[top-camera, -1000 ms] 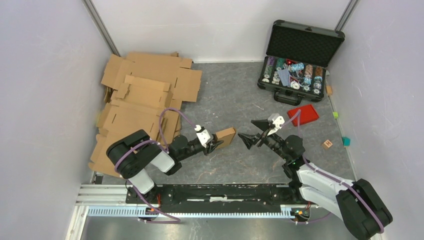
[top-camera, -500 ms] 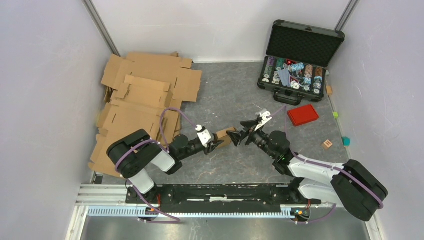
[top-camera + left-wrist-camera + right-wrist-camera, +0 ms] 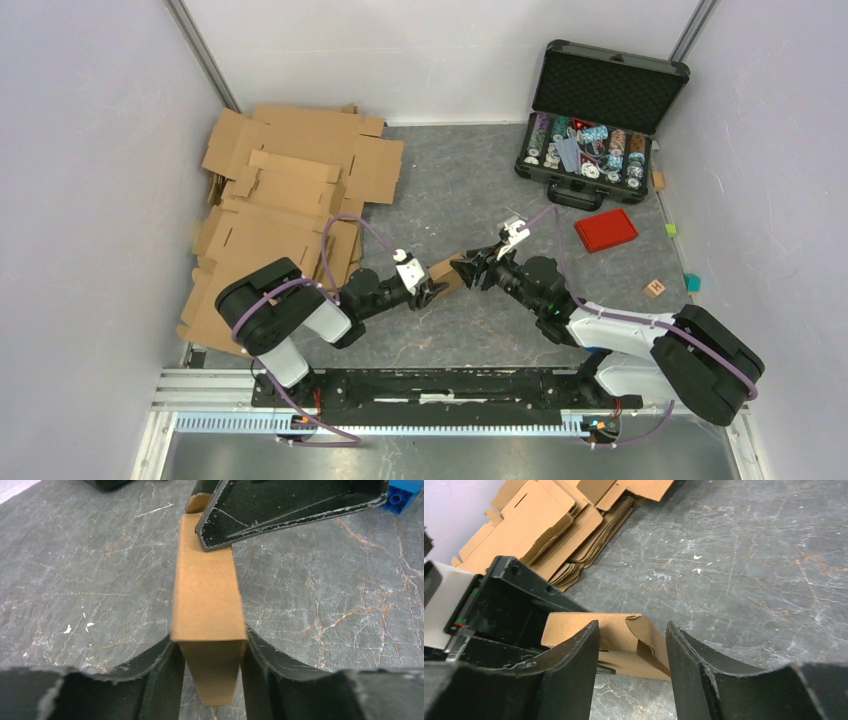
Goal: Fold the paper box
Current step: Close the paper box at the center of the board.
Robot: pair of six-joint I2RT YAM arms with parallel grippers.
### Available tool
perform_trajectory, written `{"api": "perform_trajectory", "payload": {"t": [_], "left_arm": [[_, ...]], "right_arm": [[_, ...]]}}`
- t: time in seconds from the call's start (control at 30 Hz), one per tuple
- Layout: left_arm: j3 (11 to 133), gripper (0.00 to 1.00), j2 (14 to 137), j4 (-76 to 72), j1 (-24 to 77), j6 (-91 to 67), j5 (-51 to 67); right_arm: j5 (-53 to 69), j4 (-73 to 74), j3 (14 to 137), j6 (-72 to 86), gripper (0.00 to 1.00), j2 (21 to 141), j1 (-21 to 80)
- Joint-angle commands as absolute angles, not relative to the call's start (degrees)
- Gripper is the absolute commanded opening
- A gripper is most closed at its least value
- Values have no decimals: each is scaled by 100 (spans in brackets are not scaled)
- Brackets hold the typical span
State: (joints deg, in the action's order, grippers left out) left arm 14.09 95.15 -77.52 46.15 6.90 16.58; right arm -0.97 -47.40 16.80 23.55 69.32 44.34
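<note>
**Two hands meet on the small cardboard box at mid-worktop**

The small plain brown cardboard box [image 3: 447, 273] sits between the two arms, near the middle of the grey marbled worktop [image 3: 450, 190]. The left hand [image 3: 432, 290] has it clamped, one black finger flat against each long side of its near end [image 3: 210, 642]. The right hand [image 3: 470, 272] straddles the far end, where a loose flap stands bent outward [image 3: 631, 627]. One of its fingers lies across the top of the box, but I cannot tell whether it is gripping. What is inside the box is hidden.

At the far right, an open black carrying case [image 3: 610, 95] has its lid upright and rows of poker chips in its tray. A red rectangular lid [image 3: 605, 230] lies just in front of it. A heap of flat brown cardboard sheets [image 3: 285, 190] fills the far left corner.
</note>
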Motion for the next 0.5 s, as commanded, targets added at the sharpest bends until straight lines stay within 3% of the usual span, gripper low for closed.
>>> {"api": "perform_trajectory", "payload": {"t": [0.0, 0.2, 0.37, 0.47], "left_arm": [[1330, 52, 9567, -7887, 4636, 591, 1549], [1298, 57, 9539, -8171, 4632, 325, 1681], [1235, 72, 9255, -8450, 4611, 53, 1901], [1213, 73, 8975, -8413, 4597, -247, 1926]], "right_arm": [[193, -4371, 1823, 2248, 55, 6998, 4482], [178, -4232, 1824, 2149, 54, 7066, 4509], [128, -4053, 1879, 2100, 55, 6990, 4533], [44, -3912, 1938, 2012, 56, 6949, 4551]]}}
